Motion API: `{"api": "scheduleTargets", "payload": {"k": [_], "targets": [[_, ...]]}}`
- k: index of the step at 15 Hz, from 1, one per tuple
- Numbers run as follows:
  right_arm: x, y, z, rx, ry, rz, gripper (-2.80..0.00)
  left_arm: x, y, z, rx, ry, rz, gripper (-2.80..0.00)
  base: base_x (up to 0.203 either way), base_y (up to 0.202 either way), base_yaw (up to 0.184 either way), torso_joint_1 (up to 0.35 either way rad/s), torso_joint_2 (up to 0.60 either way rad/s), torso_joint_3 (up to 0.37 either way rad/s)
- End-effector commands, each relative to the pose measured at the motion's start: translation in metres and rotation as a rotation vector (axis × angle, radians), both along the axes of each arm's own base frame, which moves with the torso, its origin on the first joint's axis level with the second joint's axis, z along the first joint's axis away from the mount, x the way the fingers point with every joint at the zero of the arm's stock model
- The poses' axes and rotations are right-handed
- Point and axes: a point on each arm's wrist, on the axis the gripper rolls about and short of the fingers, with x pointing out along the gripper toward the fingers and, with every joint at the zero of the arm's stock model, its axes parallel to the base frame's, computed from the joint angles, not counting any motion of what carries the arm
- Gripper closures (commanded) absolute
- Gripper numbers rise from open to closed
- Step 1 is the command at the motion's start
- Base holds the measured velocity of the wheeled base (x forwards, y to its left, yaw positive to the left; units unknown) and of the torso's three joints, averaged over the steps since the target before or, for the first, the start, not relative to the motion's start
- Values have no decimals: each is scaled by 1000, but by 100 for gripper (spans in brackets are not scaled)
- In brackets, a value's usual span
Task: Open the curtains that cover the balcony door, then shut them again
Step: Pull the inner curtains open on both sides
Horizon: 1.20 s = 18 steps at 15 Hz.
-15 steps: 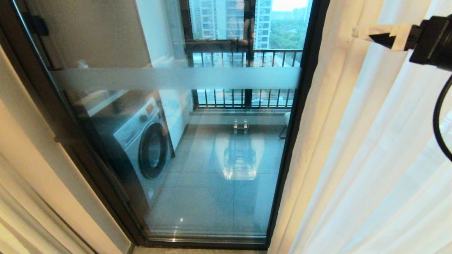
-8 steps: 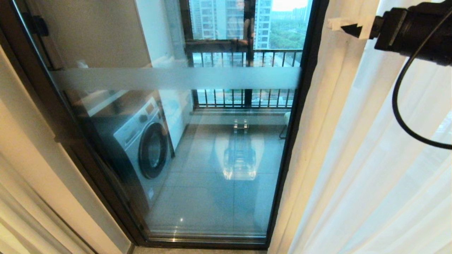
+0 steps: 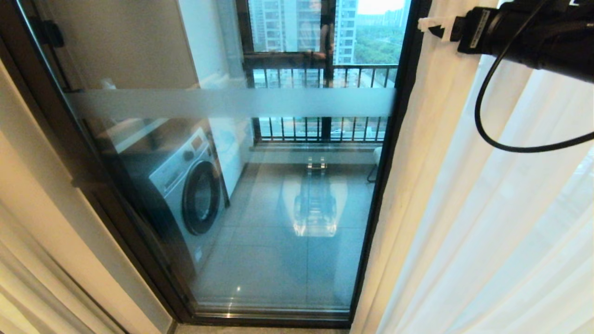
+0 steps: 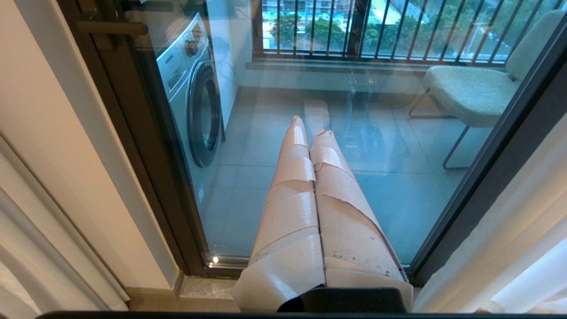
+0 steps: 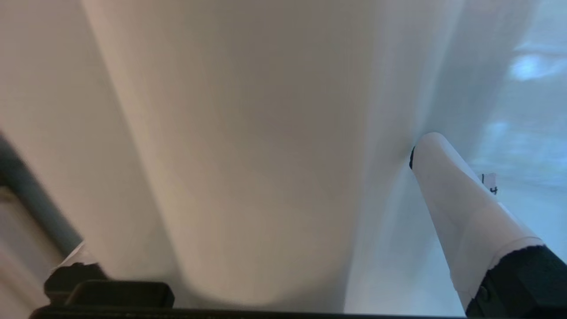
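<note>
The door (image 3: 241, 195) stands uncovered, its glass bare between the dark frame. The curtains (image 3: 464, 208) hang bunched just right of the door frame, beige drape nearest it, white sheer beyond. The right gripper (image 3: 434, 25) is high beside the frame, jaws spread wide around a fold of the drape, not closed on it. The left gripper (image 4: 310, 133) points at the door, fingers pressed together, holding nothing

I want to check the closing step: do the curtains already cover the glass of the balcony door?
No: in the head view the balcony door glass is bare, and the curtains hang gathered beside it.
</note>
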Motion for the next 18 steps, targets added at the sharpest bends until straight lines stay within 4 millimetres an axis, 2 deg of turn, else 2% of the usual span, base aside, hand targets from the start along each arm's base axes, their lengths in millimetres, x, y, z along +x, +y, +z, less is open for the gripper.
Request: {"api": "scheduleTargets", "payload": {"k": [1, 7, 13, 14, 18], "targets": [[7, 1, -3, -48, -14, -34, -280, 0, 0, 0, -1, -1, 0, 0, 0, 0, 0, 0, 0, 0], [21, 4, -2, -15, -63, -109, -280, 0, 0, 0, -1, -1, 1, 0, 0, 0, 0, 0, 0, 0], [28, 6, 0, -10, -76, -110, -280, 0, 0, 0, -1, -1, 2, 0, 0, 0, 0, 0, 0, 0], [28, 5, 0, -10, -75, -112, 0, 0, 0, 0, -1, -1, 2, 0, 0, 0, 0, 0, 0, 0], [25, 5, 3, -10, -86, -115, 0, 0, 0, 0, -1, -1, 2, 0, 0, 0, 0, 0, 0, 0]]}}
